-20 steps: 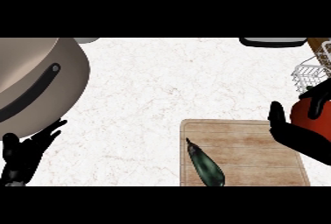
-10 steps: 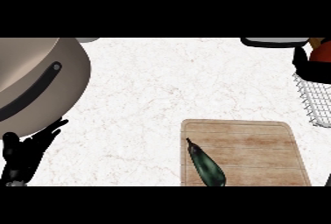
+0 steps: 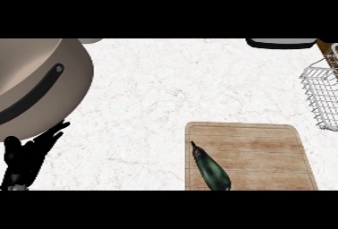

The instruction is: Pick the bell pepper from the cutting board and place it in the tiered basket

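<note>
**Left robot hand open at the worktop's corner; pepper out of sight**

The left robot hand (image 3: 26, 156) shows at the view's lower left, resting with its fingers spread wide and pointing up, holding nothing. Its fingertips lie just beside the lower rim of a large grey-beige pot (image 3: 46, 67), which fills the upper left corner and has a long black handle (image 3: 30, 100) across it. The right robot hand is out of view, so its state cannot be told.

The wooden cutting board (image 3: 264, 147) lies on the white marbled worktop (image 3: 165, 89), low and right of centre. On its left part lies a long dark green vegetable (image 3: 211, 170), stem end pointing up and left, its far end running to the view's lower edge.

The white wire tiered basket (image 3: 323, 96) stands at the right edge, above the board and apart from it, partly cut off. A light grey, dark-rimmed object (image 3: 280, 43) sits at the top edge.

The bell pepper shows nowhere in this view, and where it is cannot be told.
</note>
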Controlling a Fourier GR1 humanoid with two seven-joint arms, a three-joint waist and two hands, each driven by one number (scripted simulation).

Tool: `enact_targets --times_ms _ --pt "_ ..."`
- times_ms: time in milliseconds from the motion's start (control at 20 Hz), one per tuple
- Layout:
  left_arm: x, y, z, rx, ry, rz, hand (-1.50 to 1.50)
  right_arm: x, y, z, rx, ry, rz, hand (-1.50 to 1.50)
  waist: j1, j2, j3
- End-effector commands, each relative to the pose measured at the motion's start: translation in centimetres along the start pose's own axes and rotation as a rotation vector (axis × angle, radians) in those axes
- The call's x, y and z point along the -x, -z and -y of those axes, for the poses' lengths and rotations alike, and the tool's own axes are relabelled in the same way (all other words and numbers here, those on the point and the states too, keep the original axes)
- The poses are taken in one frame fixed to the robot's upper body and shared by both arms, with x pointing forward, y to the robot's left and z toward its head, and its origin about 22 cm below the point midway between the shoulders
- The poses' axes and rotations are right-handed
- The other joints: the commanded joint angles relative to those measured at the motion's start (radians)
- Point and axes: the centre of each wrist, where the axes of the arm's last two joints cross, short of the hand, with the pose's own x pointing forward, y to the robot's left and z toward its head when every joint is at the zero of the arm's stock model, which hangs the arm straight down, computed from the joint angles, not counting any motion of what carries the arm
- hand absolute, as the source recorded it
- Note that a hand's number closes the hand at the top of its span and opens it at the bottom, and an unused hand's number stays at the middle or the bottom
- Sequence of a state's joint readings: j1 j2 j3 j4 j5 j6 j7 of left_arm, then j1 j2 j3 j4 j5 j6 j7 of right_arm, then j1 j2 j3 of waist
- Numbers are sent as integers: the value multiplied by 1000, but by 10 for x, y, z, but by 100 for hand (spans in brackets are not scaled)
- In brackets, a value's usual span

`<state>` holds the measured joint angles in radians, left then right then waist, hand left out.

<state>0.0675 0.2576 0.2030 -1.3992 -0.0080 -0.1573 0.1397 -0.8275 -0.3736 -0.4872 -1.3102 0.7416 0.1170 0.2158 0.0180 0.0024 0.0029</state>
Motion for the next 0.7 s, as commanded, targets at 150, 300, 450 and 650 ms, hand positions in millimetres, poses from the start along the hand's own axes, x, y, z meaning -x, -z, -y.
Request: enact_targets --times_ms 150,300,450,650 --pt "-2 2 -1 -14 1 31 0 18 12 35 0 -622 145 150 10 12 -4" --pt "-2 2 -8 -10 -8 26 0 24 28 54 8 -720 184 150 18 11 -3" --pt "-18 9 -9 -19 13 17 0 14 41 68 -30 -784 231 150 10 6 -3" --pt "-16 15 -20 -19 -9 12 0 30 52 70 -40 -790 262 150 1 4 -3"
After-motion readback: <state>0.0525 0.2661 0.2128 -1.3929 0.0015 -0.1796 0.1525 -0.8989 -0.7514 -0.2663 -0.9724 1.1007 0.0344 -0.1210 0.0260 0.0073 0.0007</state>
